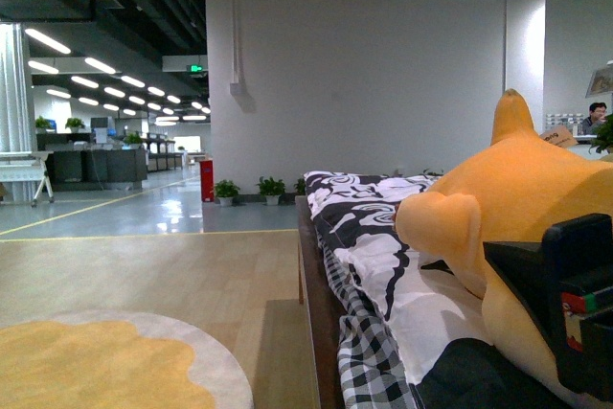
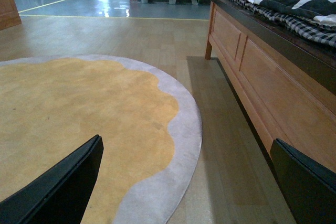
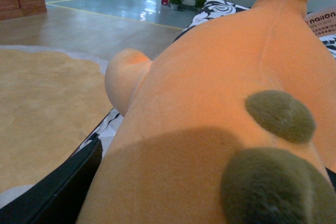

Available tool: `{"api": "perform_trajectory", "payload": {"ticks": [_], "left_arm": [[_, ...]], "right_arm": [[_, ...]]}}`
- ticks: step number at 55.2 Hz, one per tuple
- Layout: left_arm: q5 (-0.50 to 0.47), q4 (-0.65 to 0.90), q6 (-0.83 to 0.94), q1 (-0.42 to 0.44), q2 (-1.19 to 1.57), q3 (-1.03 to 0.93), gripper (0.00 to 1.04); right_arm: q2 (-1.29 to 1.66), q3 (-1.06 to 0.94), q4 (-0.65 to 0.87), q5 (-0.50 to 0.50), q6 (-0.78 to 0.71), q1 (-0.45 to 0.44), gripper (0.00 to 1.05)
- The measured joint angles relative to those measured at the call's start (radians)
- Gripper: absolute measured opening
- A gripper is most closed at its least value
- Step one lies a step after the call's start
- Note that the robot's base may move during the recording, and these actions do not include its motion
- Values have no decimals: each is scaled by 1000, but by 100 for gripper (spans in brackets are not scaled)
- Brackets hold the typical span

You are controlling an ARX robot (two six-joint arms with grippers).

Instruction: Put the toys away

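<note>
The toy, a big orange-yellow plush animal [image 1: 522,203], lies on the bed at the right, one pointed ear up. It fills the right wrist view [image 3: 210,93], where two brown tufts [image 3: 281,116] show on its body. My right gripper [image 3: 194,192] is open and right up against the plush, with one black finger [image 3: 52,192] beside it. In the front view, that gripper [image 1: 560,299] is a black block in front of the toy. Low over the floor, my left gripper [image 2: 184,182] is open and empty between the rug and the bed frame.
A wooden bed frame [image 2: 262,72] carries black-and-white bedding [image 1: 369,227] and a checked blanket [image 1: 369,352]. A round yellow rug with a grey border [image 2: 79,114] lies on the wood floor. Potted plants [image 1: 249,189] and a red post [image 1: 207,180] stand by the far wall.
</note>
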Motion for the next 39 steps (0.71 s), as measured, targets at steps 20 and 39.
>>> {"api": "perform_trajectory", "payload": {"ticks": [20,39], "left_arm": [[0,0,0,0,0,0,99],[0,0,0,0,0,0,99]], "right_arm": [[-190,-42,-93,4,16,35,29],[-526,-111,-277,-168,169,-111,17]]}}
